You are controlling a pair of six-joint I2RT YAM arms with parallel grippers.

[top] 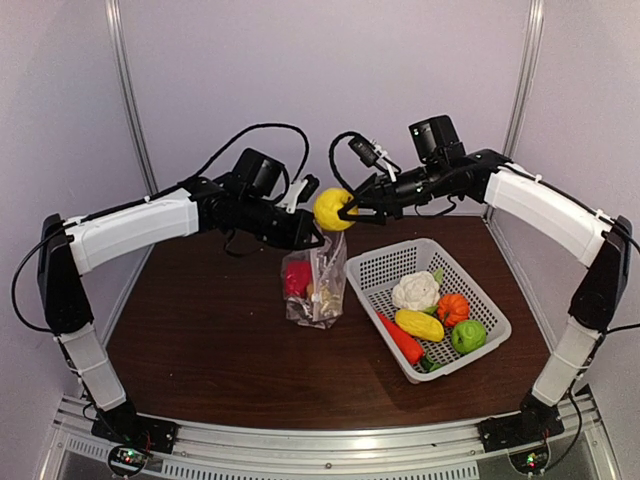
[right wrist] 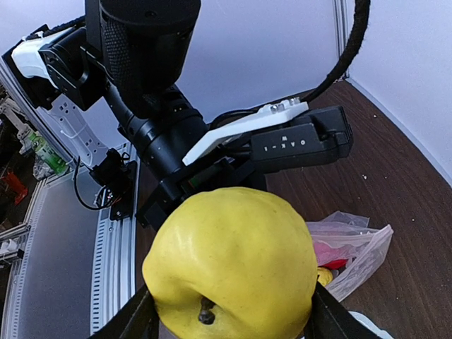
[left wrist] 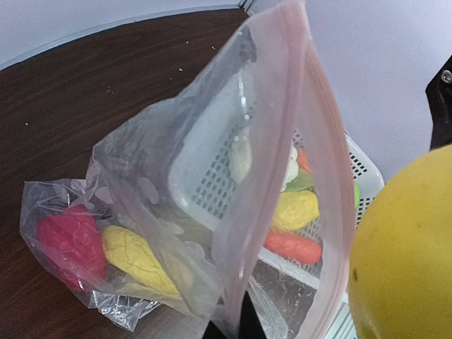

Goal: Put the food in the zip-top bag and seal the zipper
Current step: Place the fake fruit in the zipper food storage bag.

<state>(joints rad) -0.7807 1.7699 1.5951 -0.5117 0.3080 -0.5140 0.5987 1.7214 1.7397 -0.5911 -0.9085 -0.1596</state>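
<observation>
My right gripper is shut on a yellow lemon-like fruit and holds it in the air just above the bag's mouth; the fruit fills the right wrist view. My left gripper is shut on the top edge of the zip-top bag and holds it upright and open. In the left wrist view the bag holds a red piece and a yellow piece. Its pinkish zipper strip is spread apart. The slider tab does not show.
A white perforated basket stands right of the bag. It holds a cauliflower, a pumpkin, a green apple, a yellow lemon and an orange-red carrot. The two arms nearly meet above the bag.
</observation>
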